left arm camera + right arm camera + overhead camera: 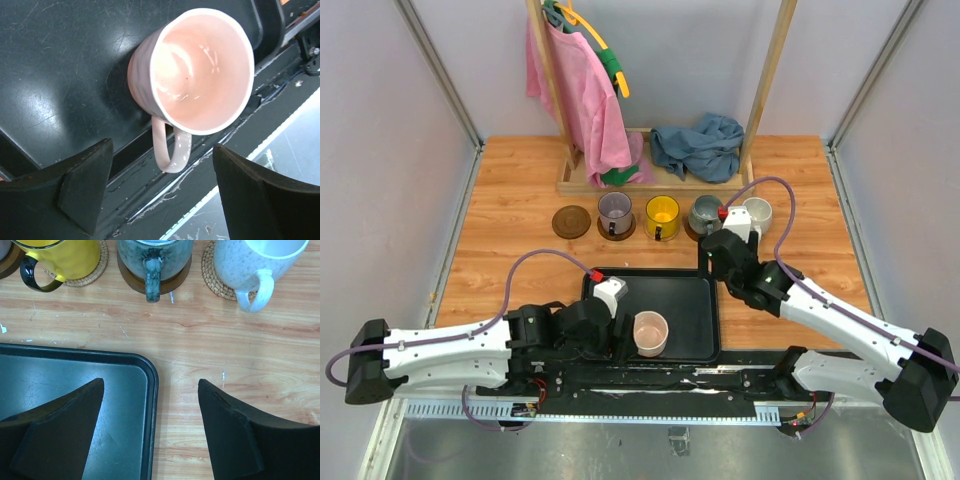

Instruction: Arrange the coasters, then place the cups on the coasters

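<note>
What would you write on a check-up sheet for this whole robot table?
Surface: wooden table with a black tray near the arms.
Job's things: purple cup, yellow cup, grey cup and white cup stand in a row on coasters; a brown coaster at the row's left end is bare; the pink cup sits in the tray.
Clutter: pink cloth and blue cloth on the wooden rack at the far edge.
Grippers: left gripper open by the pink cup, not touching; right gripper open, empty, over the tray's corner.
Cables: purple cable loops off the left arm, another off the right.
Surroundings: grey walls; nothing else seen.
</note>
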You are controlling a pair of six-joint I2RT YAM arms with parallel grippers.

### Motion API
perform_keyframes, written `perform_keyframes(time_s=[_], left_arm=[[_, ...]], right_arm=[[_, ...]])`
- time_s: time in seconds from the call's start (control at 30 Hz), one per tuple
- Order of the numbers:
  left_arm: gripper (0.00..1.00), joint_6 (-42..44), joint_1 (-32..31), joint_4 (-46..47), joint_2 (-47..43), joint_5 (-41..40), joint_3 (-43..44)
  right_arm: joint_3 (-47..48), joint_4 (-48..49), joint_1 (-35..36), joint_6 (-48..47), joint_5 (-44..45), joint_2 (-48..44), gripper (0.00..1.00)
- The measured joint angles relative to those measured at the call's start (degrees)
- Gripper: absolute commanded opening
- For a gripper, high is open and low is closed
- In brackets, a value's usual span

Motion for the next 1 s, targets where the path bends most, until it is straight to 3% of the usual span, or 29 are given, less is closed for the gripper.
perform_keyframes(time_s=[0.33,0.83,1.0], left_arm=[[0.66,-0.63,-2.71,2.47,4.17,-2.95,-2.29],[0.58,1.97,-3.28,6.16,9.46,-5.75,-2.27],[0.47,3.04,-3.28,7.23,11.39,-5.77,-2.21]], right_arm=[[-1.40,-0.04,-0.15,0.48,-0.28,-0.44,0.77],[-2.34,-0.02,-0.15,1.36,-0.46,-1.20,0.77],[-2.54,-0.02,-0.15,1.40,-0.48,-1.22,0.77]])
